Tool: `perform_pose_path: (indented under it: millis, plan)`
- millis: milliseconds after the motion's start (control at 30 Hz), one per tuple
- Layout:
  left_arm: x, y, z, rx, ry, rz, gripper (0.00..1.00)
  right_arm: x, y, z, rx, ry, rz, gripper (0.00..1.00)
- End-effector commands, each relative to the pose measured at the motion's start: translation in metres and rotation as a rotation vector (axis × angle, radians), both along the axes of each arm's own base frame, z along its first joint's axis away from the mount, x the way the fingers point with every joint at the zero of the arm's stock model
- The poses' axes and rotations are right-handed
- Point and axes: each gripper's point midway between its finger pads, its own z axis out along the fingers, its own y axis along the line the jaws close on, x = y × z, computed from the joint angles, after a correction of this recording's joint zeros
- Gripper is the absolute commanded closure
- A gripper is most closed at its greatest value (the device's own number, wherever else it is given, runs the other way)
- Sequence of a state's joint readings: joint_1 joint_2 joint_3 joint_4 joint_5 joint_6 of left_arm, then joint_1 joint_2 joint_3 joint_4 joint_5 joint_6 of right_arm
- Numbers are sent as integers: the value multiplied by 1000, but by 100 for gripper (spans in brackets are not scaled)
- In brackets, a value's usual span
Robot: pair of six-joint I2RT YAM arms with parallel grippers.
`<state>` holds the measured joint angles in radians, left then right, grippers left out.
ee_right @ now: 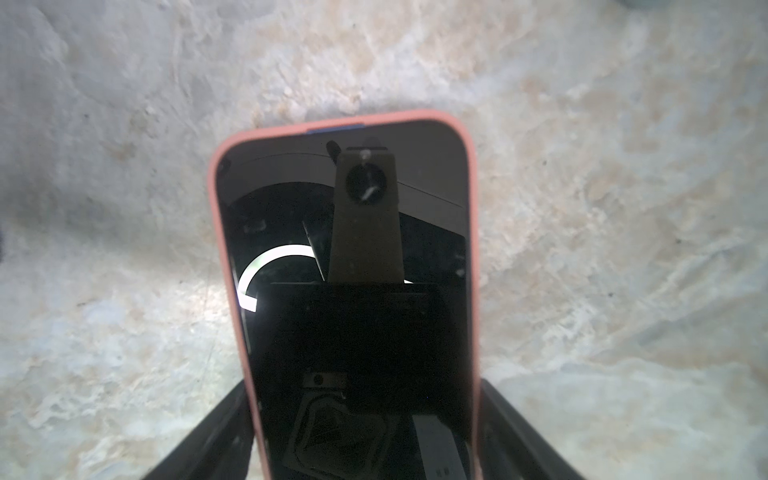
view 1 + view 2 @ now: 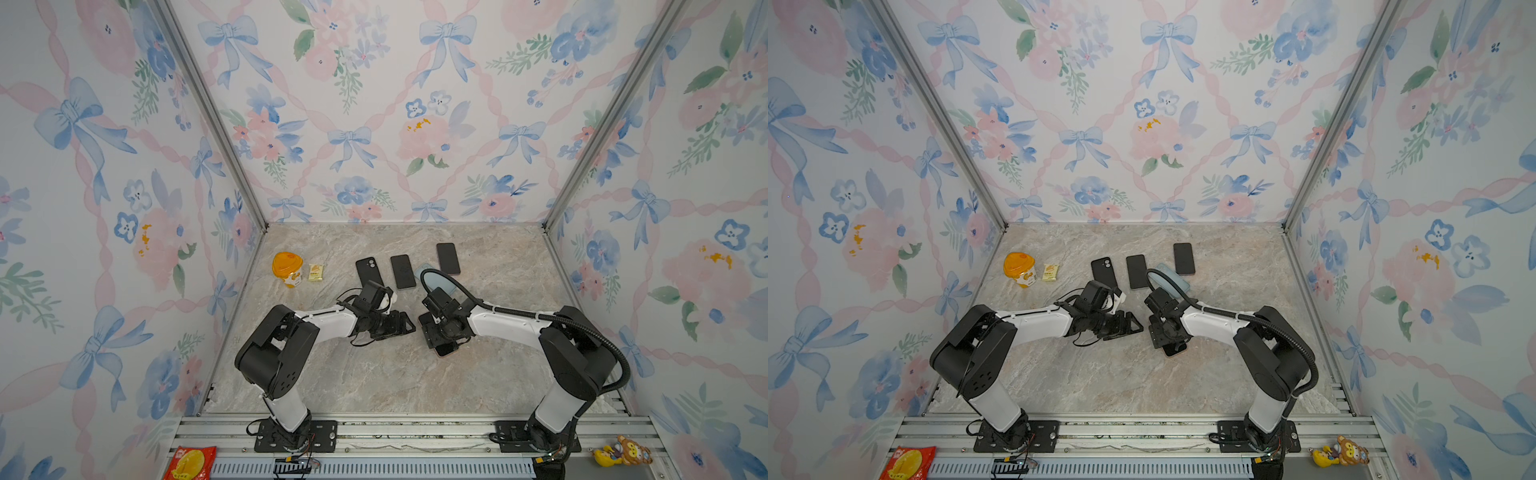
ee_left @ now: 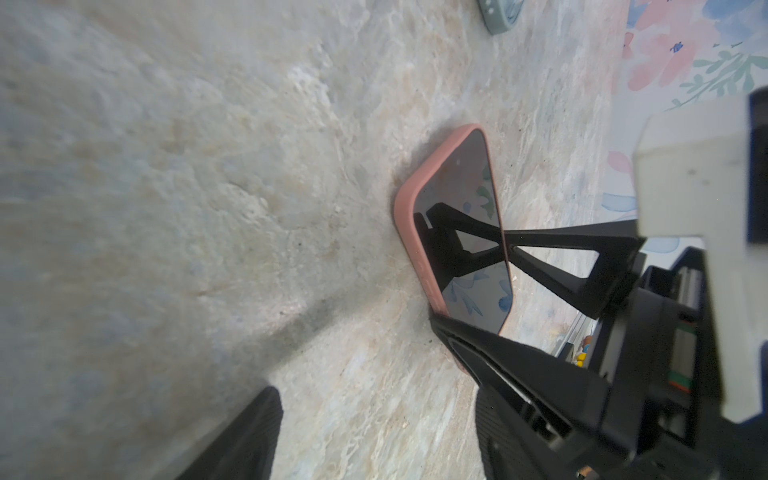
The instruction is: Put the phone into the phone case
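Flowery walls (image 2: 374, 104) with blue bows all around, and a stone-look tabletop (image 2: 332, 374) below. In both top views, near the middle and a bit toward 5 o'clock, the phone (image 2: 446, 352) (image 2: 1175, 351), mostly hidden under the right gripper (image 2: 439, 344). At 9 o'clock of that, the left gripper (image 2: 399, 323), fingers spread, holding nothing. Toward 12 o'clock, three dark phones (image 2: 402, 272) in a row, with a pale blue case (image 2: 436, 282) partly under a black cable (image 2: 523, 312). Toward 10 o'clock, an orange cup (image 2: 286, 268) and a small yellow packet (image 2: 316, 273).

From the left wrist: phone (image 3: 457, 178) lying flat, screen up, inside the pink phone case (image 3: 409, 216). One right gripper finger (image 3: 561, 239) at each long side. Left gripper fingers (image 3: 249, 432) wide apart, nothing between.

From the right wrist: pink rim all round the dark screen, a black finger (image 1: 224, 424) right beside each long side. Cannot tell if squeezing or only touching.
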<state>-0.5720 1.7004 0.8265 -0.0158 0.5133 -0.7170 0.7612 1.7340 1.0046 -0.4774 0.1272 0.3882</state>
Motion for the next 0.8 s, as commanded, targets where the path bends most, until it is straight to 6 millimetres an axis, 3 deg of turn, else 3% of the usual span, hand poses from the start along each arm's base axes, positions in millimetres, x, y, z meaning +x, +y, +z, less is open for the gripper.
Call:
perform_pose_path:
  millis: [0,167,333,500,767]
  plan:
    - [-9,17,-15,65,30,13,25,-4,-3,-5,-30,32,-16,26]
    - [-8,21,-16,64,31,16,25,2,-8,11,-38,21,-38,31]
    - [0,17,0,36,-8,5,24,21,-27,47,-36,-39,-88,33]
    - [13,5,16,1,-55,-27,21,45,-65,72,-14,-74,-171,34]
    - [39,-26,34,-57,-95,-77,21,98,-132,76,13,-85,-335,34]
